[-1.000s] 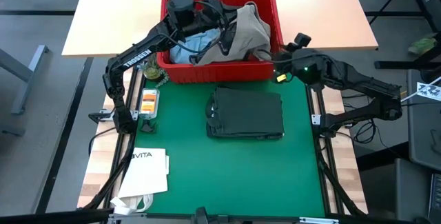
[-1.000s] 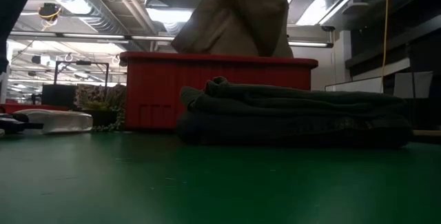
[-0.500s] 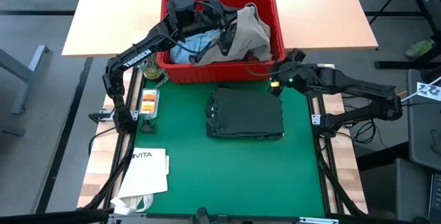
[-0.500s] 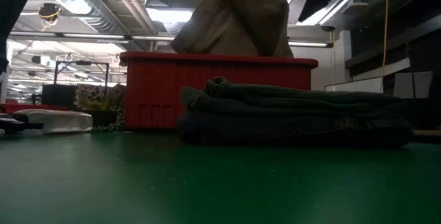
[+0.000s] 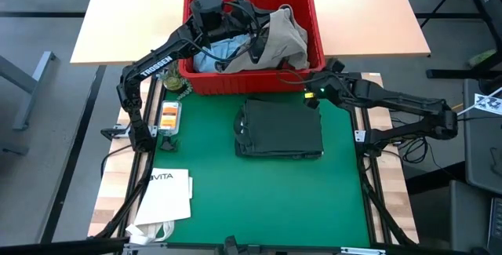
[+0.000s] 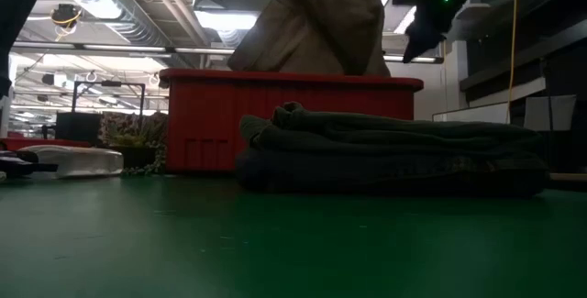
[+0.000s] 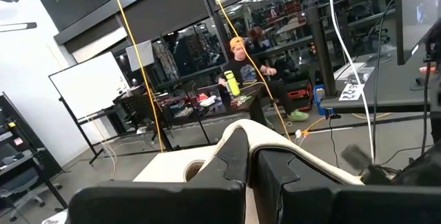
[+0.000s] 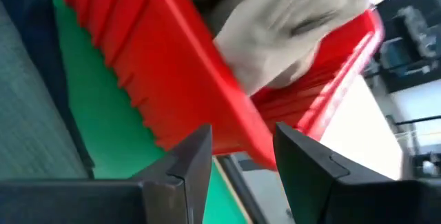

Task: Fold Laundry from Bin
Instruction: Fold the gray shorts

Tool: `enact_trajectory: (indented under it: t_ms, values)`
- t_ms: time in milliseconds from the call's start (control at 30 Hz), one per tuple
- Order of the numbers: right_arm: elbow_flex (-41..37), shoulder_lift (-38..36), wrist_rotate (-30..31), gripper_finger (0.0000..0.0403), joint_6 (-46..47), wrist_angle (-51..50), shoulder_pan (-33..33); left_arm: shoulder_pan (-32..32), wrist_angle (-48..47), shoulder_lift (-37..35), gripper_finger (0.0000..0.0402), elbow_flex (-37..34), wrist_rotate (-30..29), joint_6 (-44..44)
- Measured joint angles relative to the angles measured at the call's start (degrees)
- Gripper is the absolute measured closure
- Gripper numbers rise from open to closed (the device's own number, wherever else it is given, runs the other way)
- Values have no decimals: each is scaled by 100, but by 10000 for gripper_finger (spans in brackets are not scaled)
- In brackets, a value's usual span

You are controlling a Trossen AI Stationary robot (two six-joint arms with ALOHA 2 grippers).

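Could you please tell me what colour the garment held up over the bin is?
Khaki-tan garment; clearest in the low view.

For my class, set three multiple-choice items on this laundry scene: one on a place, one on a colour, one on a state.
1. Where does the folded dark pile lie?
A in the bin
B on the green mat
C on the paper bag

2. What colour is the bin?
A blue
B red
C white

3. How are the right gripper fingers?
A apart, empty
B shut on cloth
C holding the bin

Key: 1 B, the high view shows it on the green mat. 2 B, its walls are red. 3 A, a gap shows in the right wrist view.
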Motion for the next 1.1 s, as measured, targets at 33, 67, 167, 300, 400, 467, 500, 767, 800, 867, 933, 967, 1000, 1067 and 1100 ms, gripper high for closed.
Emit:
enact_trajectory:
  t_ms: [33,67,167,300,400,467,500,767,800,867,933,967,1000,1067,1100]
  values:
    - [-128,0,-148,246,-17,160,-82,0,0,-2,401,0,0,1]
    - [-266,0,-332,246,-108,371,-158,0,-2,-2,401,0,0,1]
    - [-617,0,-878,246,-534,1076,-412,2,0,-2,401,0,0,1]
    - [-861,0,-1209,246,-735,1820,-731,2,-2,0,401,0,0,1]
    - [-864,0,-1246,246,-734,1941,-922,2,-1,-2,401,0,-1,1]
    - [-864,0,-1257,246,-734,1936,-1014,2,-1,-2,401,0,0,2]
    - [-864,0,-1313,246,-734,1937,-1050,1,-1,-2,401,0,0,3]
    - [-866,-4,-1596,246,-899,2314,-1129,2,0,-2,401,-2,-2,3]
    - [-866,-5,-1587,246,-902,2364,-1125,2,-2,-2,401,-2,-2,3]
    - [-866,-11,-1502,246,-902,2398,-1126,2,-2,-2,401,-2,-2,3]
    - [-866,-11,-1322,246,-899,2395,-1126,2,-2,-2,401,-2,0,3]
    - [-866,-11,-1237,246,-901,2385,-1126,2,-2,-2,401,-2,0,6]
    - [-866,-11,-1186,246,-899,2383,-1126,2,-2,-2,401,-2,0,4]
    - [-866,-11,-1140,246,-898,2397,-1124,2,-2,-2,401,-2,0,6]
    - [-866,-11,-1136,246,-898,2419,-1124,2,-2,-2,401,-2,0,6]
